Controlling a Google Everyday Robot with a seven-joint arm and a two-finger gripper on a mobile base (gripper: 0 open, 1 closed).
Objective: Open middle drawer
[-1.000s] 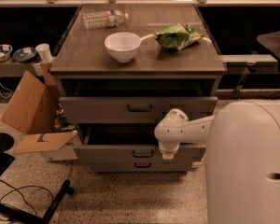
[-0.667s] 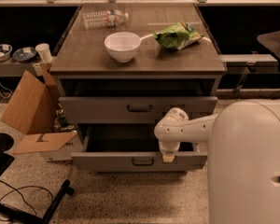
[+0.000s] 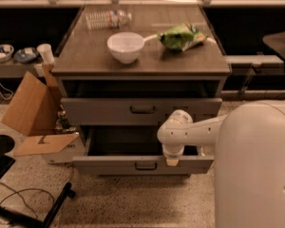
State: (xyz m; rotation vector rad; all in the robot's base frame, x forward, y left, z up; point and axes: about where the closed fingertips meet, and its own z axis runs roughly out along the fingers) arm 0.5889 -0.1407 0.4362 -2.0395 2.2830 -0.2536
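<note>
Standing on a speckled stone-like floor, a grey metal cabinet carries a brown wood-grain tabletop. Behind it runs a dark bench line with a low shelf on the left, where a small paper cup and two shallow dishes sit. An opened cardboard box leans just beside the cabinet's left side. There is a dark mark on its lower flap, too small to read. A thin black cable lies on the floor in front of it.

On the tabletop a round white bowl rests near the middle. A crinkled green snack bag lies to its right, and a clear plastic bottle lies on its side at the back; no print on either can be read.

The top drawer has a flat front and a small dark centre pull, and sits slightly proud of the frame. Below it the middle drawer stands well out of the cabinet, showing a plain dark interior. Its flat grey front has the same kind of pull.

The robot's smooth white body fills the right foreground. Its rounded white arm reaches left to the end effector, which points down at the top edge of the middle drawer's front, right of the pull. Whether it is clenched or released cannot be told.
</note>
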